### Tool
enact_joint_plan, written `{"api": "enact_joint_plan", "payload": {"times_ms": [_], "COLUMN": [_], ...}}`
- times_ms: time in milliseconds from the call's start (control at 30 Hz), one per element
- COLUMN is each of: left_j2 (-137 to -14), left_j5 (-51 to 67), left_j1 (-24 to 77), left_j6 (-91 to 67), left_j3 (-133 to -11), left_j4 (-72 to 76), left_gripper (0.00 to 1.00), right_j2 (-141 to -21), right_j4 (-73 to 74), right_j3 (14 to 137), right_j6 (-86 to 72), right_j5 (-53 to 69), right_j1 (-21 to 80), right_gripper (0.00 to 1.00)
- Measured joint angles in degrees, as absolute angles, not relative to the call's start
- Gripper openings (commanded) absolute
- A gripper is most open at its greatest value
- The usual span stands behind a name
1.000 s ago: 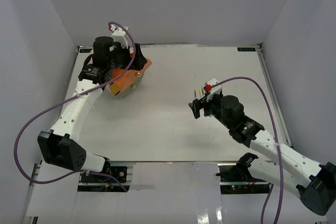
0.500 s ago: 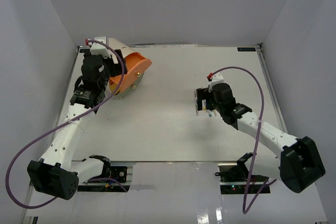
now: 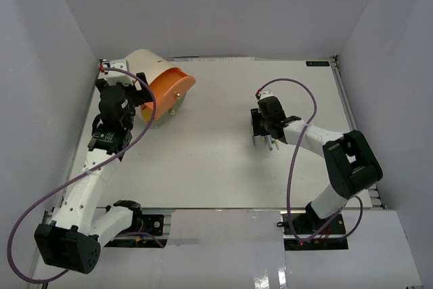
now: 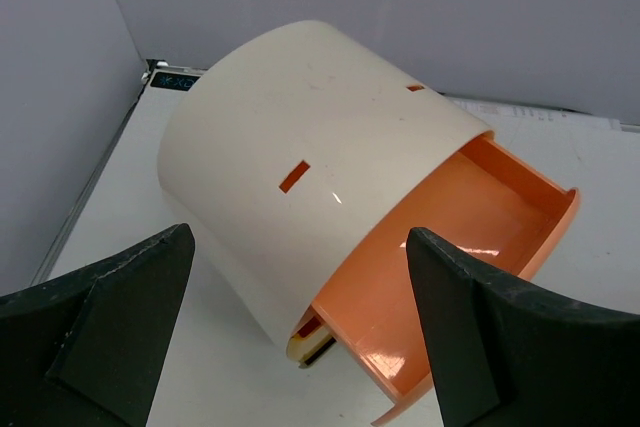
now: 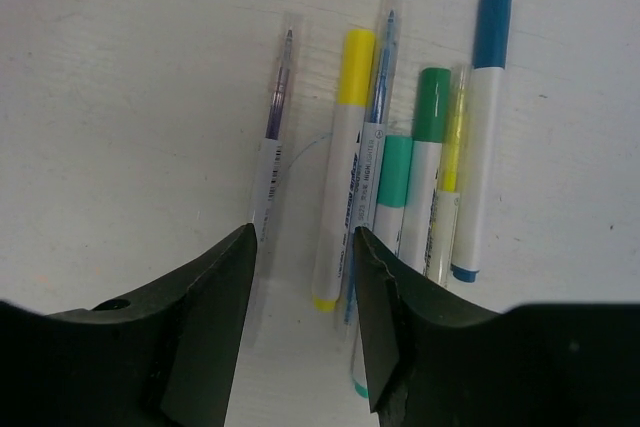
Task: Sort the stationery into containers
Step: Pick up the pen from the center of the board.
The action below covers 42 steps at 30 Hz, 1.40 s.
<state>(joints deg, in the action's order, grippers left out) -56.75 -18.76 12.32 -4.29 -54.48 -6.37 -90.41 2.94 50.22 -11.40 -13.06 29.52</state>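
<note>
So the stationery lies in a loose row on the desk, right of centre. A clear purple pen sits slightly apart at one side. A yellow marker, a clear blue pen, a teal marker, a green marker, a thin yellow pen and a blue marker lie close together.

The right hand hangs over them, its fingers a narrow gap apart and holding nothing. One end of the purple pen is hidden behind a finger.

The organizer lies on its side in the far left corner, close to the desk's far and left edges, with its orange drawer slid out toward the right. The left hand hovers just near of it, spread wide and empty.

A broad stretch of white desk separates organizer and pens, and grey walls enclose the far, left and right edges.
</note>
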Motion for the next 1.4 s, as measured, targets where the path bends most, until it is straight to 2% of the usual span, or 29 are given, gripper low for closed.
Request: {"api": "enact_joint_plan", "payload": {"times_ms": [67,700,1000,1200,1400], "left_j2": [-56.6,-56.7,-56.7,-56.8,-56.7], "left_j5": [-19.4,-19.7,-18.4,-11.3,4.5], "left_j1": [12.3,12.3,12.3,12.3,12.5], "left_j6": [-4.0,-3.9,-4.6,-9.2,-21.3], "left_j3": [-54.3,-53.9,-53.9,-57.2,-62.2], "left_j4": [-5.3,-4.6,-4.7,-8.8,-8.6], "left_gripper": [0.98,0.98,0.98,0.97,0.93], "right_j2": [-92.8,-99.3,-99.2,-95.9,-80.8], "right_j4": [3.0,3.1,3.1,4.4,1.6], "right_j3": [51.4,54.0,54.0,53.8,50.9], "right_j6": [-11.4,-11.4,-11.5,-11.4,-12.1], "right_j5": [-13.0,-13.5,-14.0,-13.3,-8.2], "right_j1": [29.3,28.7,28.6,28.6,28.6], "right_gripper": [0.45,0.35,0.12,0.08,0.1]}}
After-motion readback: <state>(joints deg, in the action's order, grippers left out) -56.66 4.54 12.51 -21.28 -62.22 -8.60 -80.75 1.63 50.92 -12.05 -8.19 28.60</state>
